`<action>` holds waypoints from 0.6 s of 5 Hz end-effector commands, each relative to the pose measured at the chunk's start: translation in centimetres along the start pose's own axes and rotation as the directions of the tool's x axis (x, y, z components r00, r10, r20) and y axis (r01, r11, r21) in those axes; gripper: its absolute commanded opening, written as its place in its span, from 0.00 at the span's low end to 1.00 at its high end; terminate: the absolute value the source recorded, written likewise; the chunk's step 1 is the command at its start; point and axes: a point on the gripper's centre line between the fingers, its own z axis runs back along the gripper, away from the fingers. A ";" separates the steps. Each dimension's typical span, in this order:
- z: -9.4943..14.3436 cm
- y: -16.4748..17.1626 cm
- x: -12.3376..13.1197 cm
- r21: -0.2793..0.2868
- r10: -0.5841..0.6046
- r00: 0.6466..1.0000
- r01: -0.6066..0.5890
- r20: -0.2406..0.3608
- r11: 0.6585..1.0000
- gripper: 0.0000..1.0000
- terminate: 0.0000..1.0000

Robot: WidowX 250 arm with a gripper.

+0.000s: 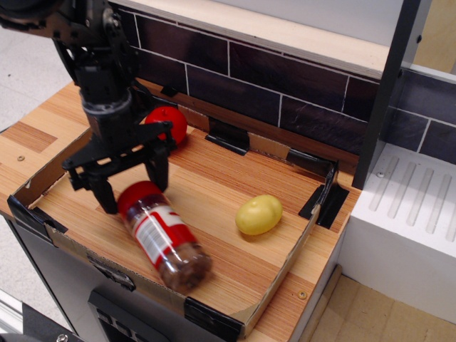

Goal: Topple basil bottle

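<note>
The basil bottle [165,236] is a clear jar with a red lid, brownish contents and a red-and-white label. It lies on its side on the wooden tray floor, lid toward the back left, base near the tray's front wall. My gripper [134,179] is closed on the lid, its two black fingers spread to either side of the lid end. It holds the bottle.
A round red fruit [169,123] sits behind the gripper near the dark tiled wall. A yellow lemon-like fruit [258,214] lies right of the bottle. The low cardboard tray wall [285,274] rings the board. A white rack [413,206] stands at the right.
</note>
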 end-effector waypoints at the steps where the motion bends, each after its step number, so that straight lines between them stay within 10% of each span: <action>1: 2.5 -0.5 0.5 -0.010 -0.013 0.997 0.014 0.074 1.000 1.00 0.00; 3: 5.6 -1.9 0.6 0.058 -0.049 0.988 0.041 0.149 0.997 1.00 0.00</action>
